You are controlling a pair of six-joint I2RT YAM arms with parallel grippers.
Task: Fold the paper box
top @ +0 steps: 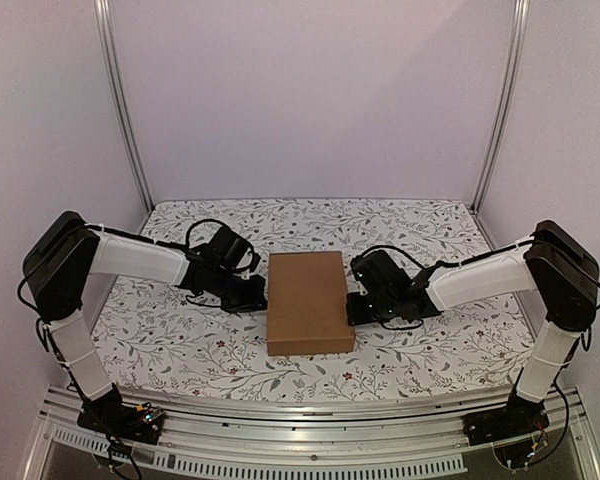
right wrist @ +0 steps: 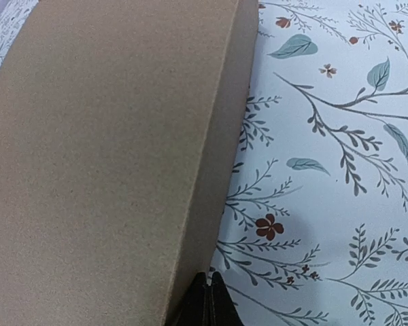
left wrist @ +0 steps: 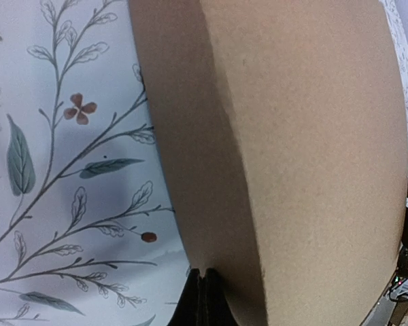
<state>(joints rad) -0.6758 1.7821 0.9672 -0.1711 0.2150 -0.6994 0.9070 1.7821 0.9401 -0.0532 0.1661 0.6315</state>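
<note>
- Left arm, white with black joints (top: 130, 258), is reaching in from the left edge across the white tablecloth printed with grey-green leaves and small red flowers (top: 170, 340).
- Left gripper (left wrist: 204, 291) is sitting with its black fingers pressed together and nothing between them. The tips are meeting the left side wall of the box, low down by the cloth.
- The plain brown corrugated cardboard paper box (top: 308, 300) is lying flat at mid-table between the two grippers as a shallow closed rectangle. Its top panel is lying level, so what is inside cannot be told.
- Box surface is looking matte and unprinted, with straight, crisp edges; the long sides are running from near to far.
- Bare cloth is showing on all sides: a wide strip beyond the box's far end and a narrower one before the ribbed metal rail (top: 310, 440) at the near edge.
- Right gripper (right wrist: 207, 293) is likewise pinched together and holding nothing, its tips touching the right side wall.
- Right arm (top: 480, 278) is reaching in from the right edge.
</note>
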